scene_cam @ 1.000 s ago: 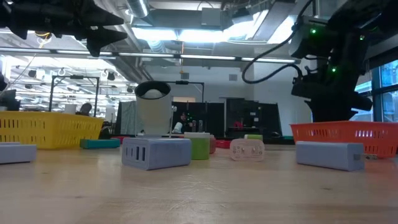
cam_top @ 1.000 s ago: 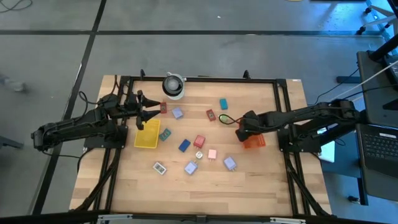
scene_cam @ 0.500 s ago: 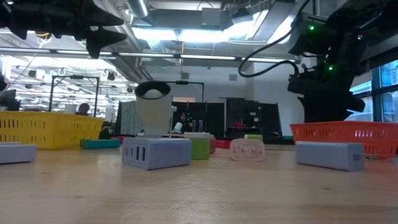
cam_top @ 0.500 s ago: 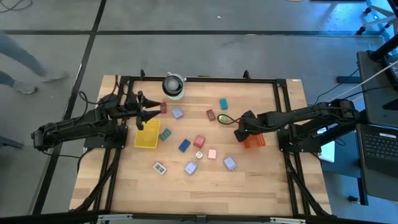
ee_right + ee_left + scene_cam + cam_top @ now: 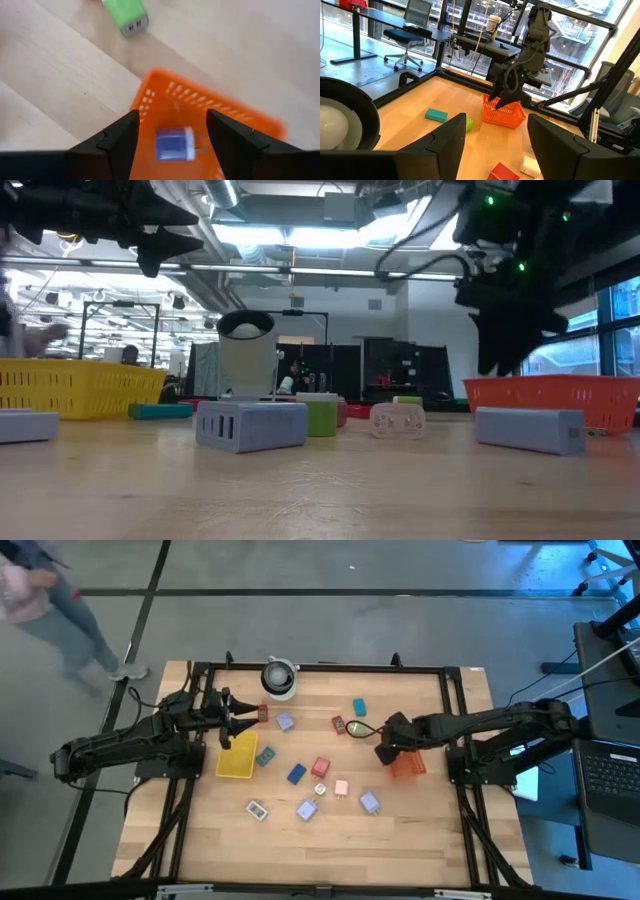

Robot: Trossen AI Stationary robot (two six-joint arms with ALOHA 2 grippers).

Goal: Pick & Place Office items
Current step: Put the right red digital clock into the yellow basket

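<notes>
Over the orange tray (image 5: 408,766) at the table's right, my right gripper (image 5: 172,119) hangs open, pointing steeply down. A blue office item (image 5: 173,144) lies inside the tray, beneath the fingers and apart from them. My left gripper (image 5: 243,724) stands open and level above the yellow tray (image 5: 237,758) at the left. Other office items lie loose on the table's middle: a green one (image 5: 126,15), a teal one (image 5: 360,707), a red one (image 5: 320,767), a blue one (image 5: 296,774) and lavender ones (image 5: 369,803).
A round grey-white cylinder (image 5: 279,677) stands at the far edge. A dark frame (image 5: 320,667) runs around the wooden table. A person (image 5: 40,600) walks on the floor beyond the far left corner. Bare wood lies along the near edge.
My right gripper has risen above the orange tray and shifted a little toward the table's far edge. The person has come into view at the far left.
</notes>
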